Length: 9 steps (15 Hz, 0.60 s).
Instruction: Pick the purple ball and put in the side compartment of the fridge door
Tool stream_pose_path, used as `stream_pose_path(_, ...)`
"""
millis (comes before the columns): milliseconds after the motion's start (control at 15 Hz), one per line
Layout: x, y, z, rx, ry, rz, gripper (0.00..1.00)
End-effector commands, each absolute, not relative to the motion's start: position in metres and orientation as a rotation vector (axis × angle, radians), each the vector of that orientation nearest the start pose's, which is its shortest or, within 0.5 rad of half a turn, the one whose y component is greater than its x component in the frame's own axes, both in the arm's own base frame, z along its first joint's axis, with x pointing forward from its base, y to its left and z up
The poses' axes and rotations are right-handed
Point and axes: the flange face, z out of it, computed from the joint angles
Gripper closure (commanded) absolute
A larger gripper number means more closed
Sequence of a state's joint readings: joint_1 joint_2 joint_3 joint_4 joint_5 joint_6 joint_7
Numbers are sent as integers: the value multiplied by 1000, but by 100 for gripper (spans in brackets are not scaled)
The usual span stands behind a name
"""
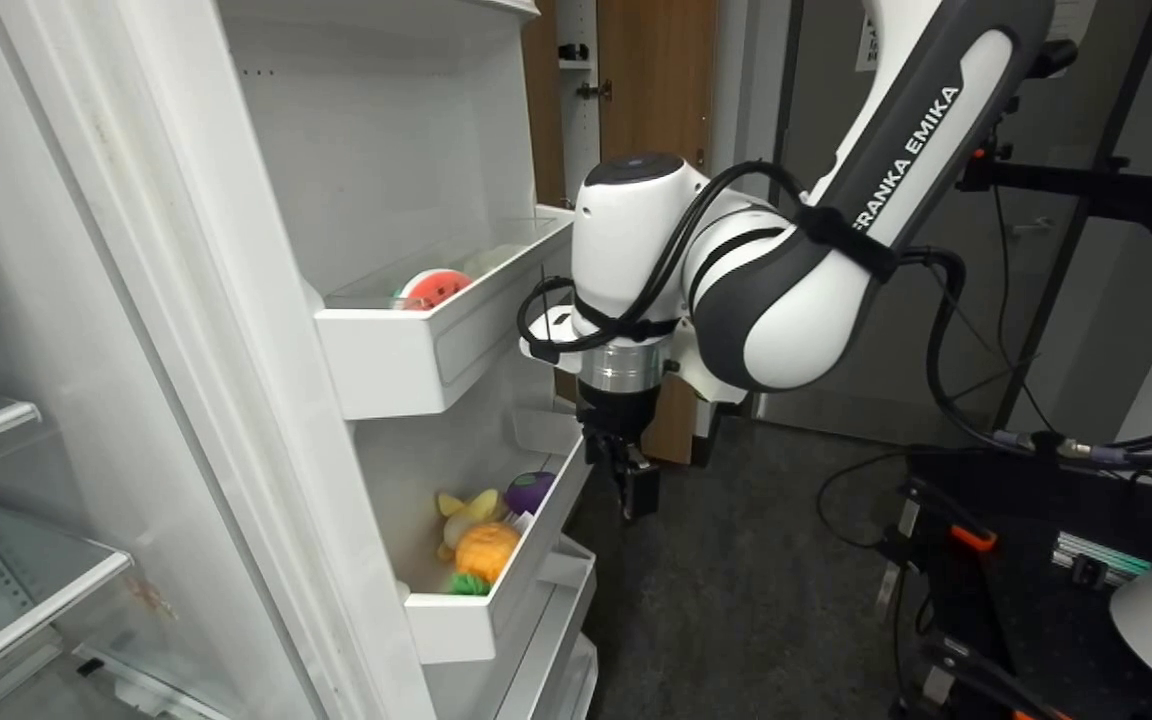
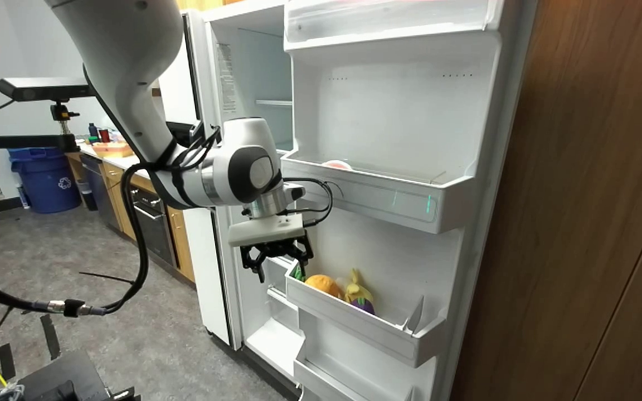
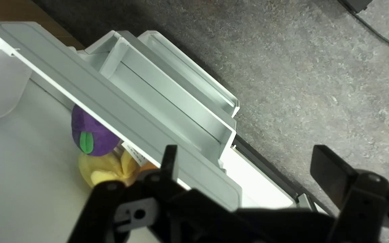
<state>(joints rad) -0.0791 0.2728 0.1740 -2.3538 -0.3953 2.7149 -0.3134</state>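
The purple ball, round with a green leaf-like patch, lies in the side compartment; it shows in both exterior views (image 1: 530,491) (image 2: 363,304) and in the wrist view (image 3: 98,135). The side compartment is the white bin (image 1: 451,628) (image 2: 354,320) (image 3: 123,114) below a like bin on the open fridge door (image 1: 366,130) (image 2: 393,122). My gripper (image 1: 636,490) (image 2: 282,273) is open and holds nothing. In the wrist view the gripper (image 3: 247,158) has one finger over the bin's front lip and the other over the floor. The purple ball is apart from both fingers.
A yellow toy (image 1: 476,508) (image 2: 357,291) and an orange toy (image 1: 486,550) (image 2: 324,285) lie beside the ball. The upper bin (image 1: 386,350) (image 2: 365,189) holds a watermelon-like item (image 1: 438,288) (image 2: 336,165). Lower door bins (image 3: 171,101) and a wooden cabinet (image 2: 594,167) stand near.
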Motion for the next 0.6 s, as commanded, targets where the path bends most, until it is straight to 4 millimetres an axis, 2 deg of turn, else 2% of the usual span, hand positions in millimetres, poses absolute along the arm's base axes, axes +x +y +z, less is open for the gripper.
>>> stream_pose_path(0, 518, 64, 237, -3111, -1100, -193, 0)
stream_pose_path(67, 518, 64, 239, -3122, -1081, -208, 0)
stream_pose_path(133, 520, 64, 229, -3095, -1124, -162, 0)
stream_pose_path(533, 521, 64, 232, -3110, -1094, -181, 0)
